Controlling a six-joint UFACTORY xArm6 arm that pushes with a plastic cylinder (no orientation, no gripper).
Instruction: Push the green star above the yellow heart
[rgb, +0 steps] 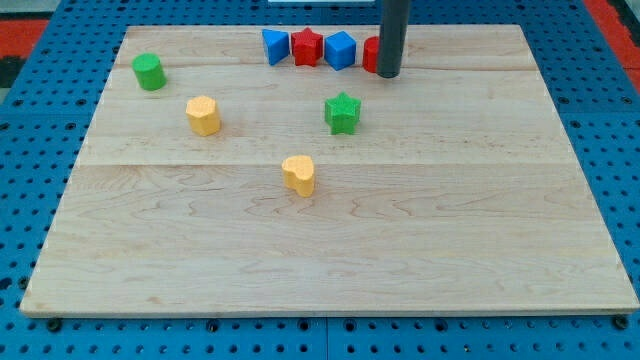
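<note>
The green star (342, 112) sits on the wooden board, a little right of centre in the upper half. The yellow heart (298, 174) lies below and to the left of it, near the board's middle. My tip (388, 75) is at the lower end of the dark rod near the view's top, up and to the right of the green star, with a gap between them. The rod stands in front of a red block (371, 54) and hides most of it.
A row at the top edge holds a blue triangle-like block (275, 46), a red star (307, 47) and a blue cube (340, 49). A green cylinder (149, 72) sits at upper left. A yellow hexagon-like block (203, 115) lies left of the star.
</note>
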